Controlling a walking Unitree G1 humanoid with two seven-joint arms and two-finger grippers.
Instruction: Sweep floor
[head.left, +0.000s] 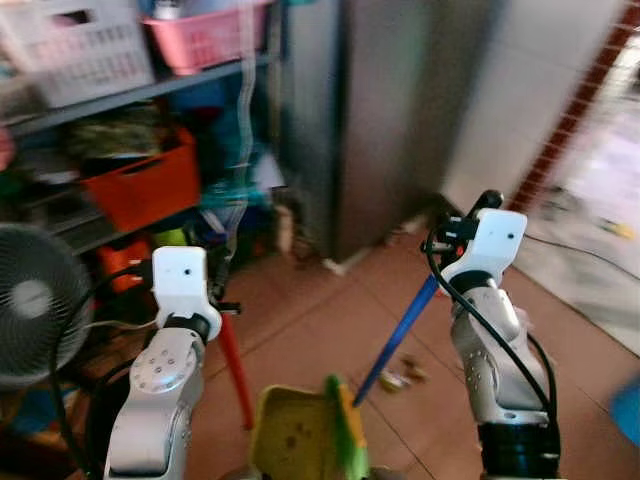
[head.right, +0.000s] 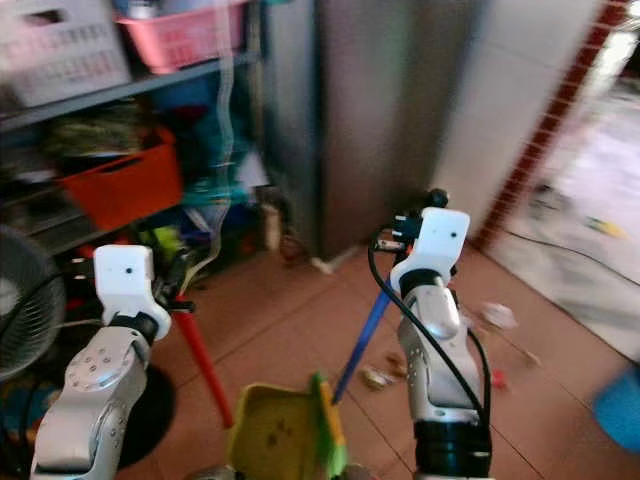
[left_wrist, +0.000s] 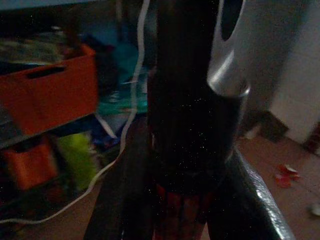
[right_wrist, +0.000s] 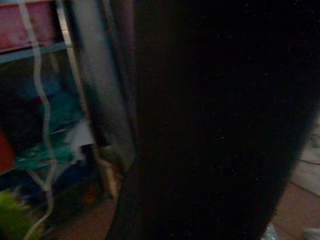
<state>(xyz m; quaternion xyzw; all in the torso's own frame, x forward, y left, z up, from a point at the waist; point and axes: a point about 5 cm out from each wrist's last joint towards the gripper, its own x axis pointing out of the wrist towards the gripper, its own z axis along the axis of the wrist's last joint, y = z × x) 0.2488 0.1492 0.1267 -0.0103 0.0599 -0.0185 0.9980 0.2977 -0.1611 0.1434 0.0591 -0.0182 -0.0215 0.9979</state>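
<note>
My left gripper (head.left: 226, 303) is shut on a red handle (head.left: 238, 372) that slants down to a yellow-green dustpan (head.left: 300, 436) at the bottom centre. In the left wrist view the dark fingers (left_wrist: 125, 200) press on the red handle (left_wrist: 180, 212). My right gripper (head.left: 447, 236) holds a blue broom handle (head.left: 400, 335) that slopes down to the broom's green head beside the dustpan. Small scraps of litter (head.left: 398, 377) lie on the brown tile floor (head.left: 320, 320) by the broom's lower end. More scraps (head.right: 497, 318) lie to the right. The right wrist view is almost black.
A fan (head.left: 30, 310) stands at the left. Behind it, shelves hold an orange crate (head.left: 145, 185), a pink basket (head.left: 205, 35) and a white basket (head.left: 80, 50). A tall grey cabinet (head.left: 400, 120) stands ahead. A brick-edged doorway (head.left: 570, 120) opens right; a blue object (head.left: 627, 410) sits low right.
</note>
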